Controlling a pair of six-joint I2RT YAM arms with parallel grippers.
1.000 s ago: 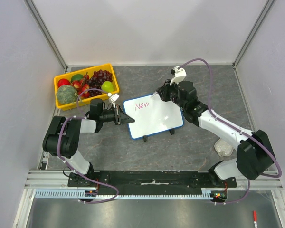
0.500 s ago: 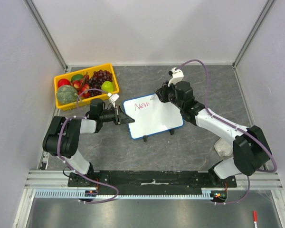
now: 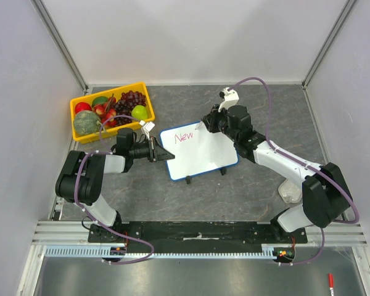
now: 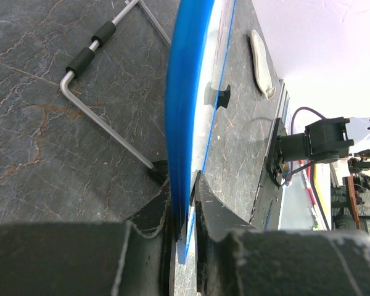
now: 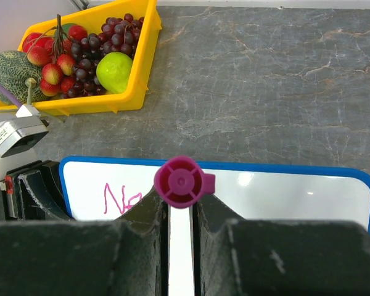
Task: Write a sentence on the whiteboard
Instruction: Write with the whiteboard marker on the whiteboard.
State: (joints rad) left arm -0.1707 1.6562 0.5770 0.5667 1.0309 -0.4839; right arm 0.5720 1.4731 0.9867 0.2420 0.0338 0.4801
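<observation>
The whiteboard (image 3: 200,154) stands tilted mid-table on its black feet, blue frame edge-on (image 4: 182,92) in the left wrist view. My left gripper (image 3: 162,152) is shut on its left edge, fingers either side of the frame (image 4: 184,182). Of the sentence, only the pink word "New" (image 3: 184,136) shows, at the board's top left (image 5: 114,198). My right gripper (image 3: 205,125) is shut on a pink marker (image 5: 180,180), whose capped rear end faces the camera. The gripper hovers over the board's upper edge just right of "New". The marker's tip is hidden.
A yellow tray (image 3: 111,92) of fruit sits at the back left, close to the board's left corner (image 5: 145,55). The board's wire stand (image 4: 105,123) rests behind it. A white crumpled item (image 3: 290,192) lies by the right arm's base. A red pen (image 3: 330,282) lies off the table.
My right gripper and its wrist shifted slightly left along the board's top edge, then stayed still. The left gripper and the board have not moved.
</observation>
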